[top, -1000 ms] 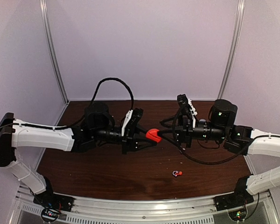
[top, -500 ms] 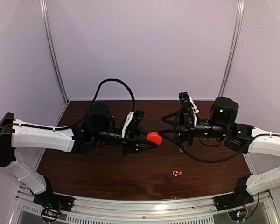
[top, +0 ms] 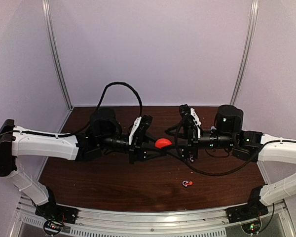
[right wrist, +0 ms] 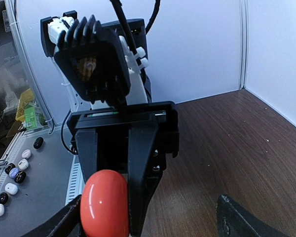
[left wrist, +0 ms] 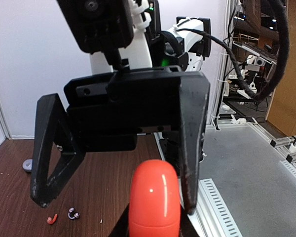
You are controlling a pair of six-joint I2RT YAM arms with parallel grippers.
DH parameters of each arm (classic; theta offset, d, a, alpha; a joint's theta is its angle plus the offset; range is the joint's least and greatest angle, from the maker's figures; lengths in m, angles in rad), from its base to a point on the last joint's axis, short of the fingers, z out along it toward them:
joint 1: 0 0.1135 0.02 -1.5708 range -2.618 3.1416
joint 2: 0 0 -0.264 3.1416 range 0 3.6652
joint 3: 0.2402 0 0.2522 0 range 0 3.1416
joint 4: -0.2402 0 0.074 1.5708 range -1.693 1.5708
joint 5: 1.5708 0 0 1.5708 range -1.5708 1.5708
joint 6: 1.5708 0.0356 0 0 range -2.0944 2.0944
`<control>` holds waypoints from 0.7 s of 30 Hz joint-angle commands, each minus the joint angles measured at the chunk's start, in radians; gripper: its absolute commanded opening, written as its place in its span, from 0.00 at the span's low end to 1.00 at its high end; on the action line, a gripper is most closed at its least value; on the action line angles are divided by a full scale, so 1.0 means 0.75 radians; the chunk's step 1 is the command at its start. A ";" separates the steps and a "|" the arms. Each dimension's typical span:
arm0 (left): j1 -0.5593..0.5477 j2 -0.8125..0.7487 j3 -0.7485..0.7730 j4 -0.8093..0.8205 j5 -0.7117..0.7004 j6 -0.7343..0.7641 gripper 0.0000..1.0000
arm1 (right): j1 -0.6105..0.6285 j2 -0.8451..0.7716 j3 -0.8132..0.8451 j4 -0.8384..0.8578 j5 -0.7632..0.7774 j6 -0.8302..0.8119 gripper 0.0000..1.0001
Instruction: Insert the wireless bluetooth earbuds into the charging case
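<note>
From above, the left gripper (top: pixel 157 148) is clamped on the glossy red, egg-smooth charging case (top: pixel 162 143) in mid-air, presenting it to the right gripper (top: pixel 177 147). Tiny hooked earbuds (top: pixel 187 183) lie on the dark wood-grain table (top: pixel 113 187), near and right

Left wrist: the right gripper's matte black fingers (left wrist: pixel 192 148) are spread around the case

Right wrist: the same jaws stand apart, probably ready to pry the lid

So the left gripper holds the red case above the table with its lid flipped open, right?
No: the red case is closed, not open. The left gripper does hold it above the table, as the right wrist view shows.
</note>
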 commanded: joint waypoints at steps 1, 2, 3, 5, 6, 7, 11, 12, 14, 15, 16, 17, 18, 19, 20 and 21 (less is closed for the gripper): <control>-0.004 -0.006 0.040 0.035 0.037 0.004 0.06 | 0.009 0.010 0.041 -0.024 0.090 -0.010 0.88; -0.005 -0.008 0.039 0.035 0.039 0.007 0.06 | 0.009 0.006 0.039 -0.017 0.093 -0.002 0.88; -0.005 -0.009 0.036 0.035 0.039 0.011 0.06 | 0.008 0.003 0.038 -0.010 0.097 0.006 0.88; -0.005 -0.012 0.031 0.035 0.045 0.019 0.06 | 0.005 -0.001 0.040 -0.005 0.099 0.015 0.88; -0.005 -0.013 0.027 0.037 0.046 0.024 0.06 | 0.002 -0.002 0.039 -0.003 0.093 0.020 0.88; -0.005 -0.014 0.023 0.040 0.047 0.027 0.06 | -0.003 -0.003 0.037 0.000 0.088 0.028 0.88; -0.007 -0.018 0.014 0.045 0.052 0.045 0.06 | -0.032 -0.015 0.028 0.038 0.051 0.069 0.88; -0.007 -0.019 0.012 0.047 0.055 0.048 0.06 | -0.038 -0.019 0.027 0.047 0.042 0.078 0.88; -0.009 -0.022 0.011 0.047 0.058 0.051 0.06 | -0.052 -0.028 0.022 0.063 0.027 0.095 0.88; -0.009 -0.022 0.010 0.046 0.059 0.055 0.06 | -0.058 -0.032 0.021 0.069 0.019 0.101 0.88; -0.009 -0.023 0.009 0.044 0.059 0.058 0.06 | -0.063 -0.037 0.020 0.073 0.012 0.106 0.88; -0.009 -0.024 0.009 0.045 0.060 0.058 0.06 | -0.066 -0.039 0.020 0.075 0.006 0.109 0.88; -0.008 -0.023 0.008 0.044 0.060 0.058 0.06 | -0.070 -0.042 0.020 0.078 0.004 0.113 0.88; -0.009 -0.024 0.007 0.043 0.061 0.059 0.06 | -0.074 -0.043 0.019 0.080 0.001 0.116 0.88; -0.009 -0.025 0.007 0.045 0.061 0.060 0.06 | -0.078 -0.046 0.018 0.080 0.000 0.117 0.87; -0.009 -0.025 0.006 0.045 0.062 0.060 0.06 | -0.079 -0.049 0.017 0.082 0.000 0.119 0.87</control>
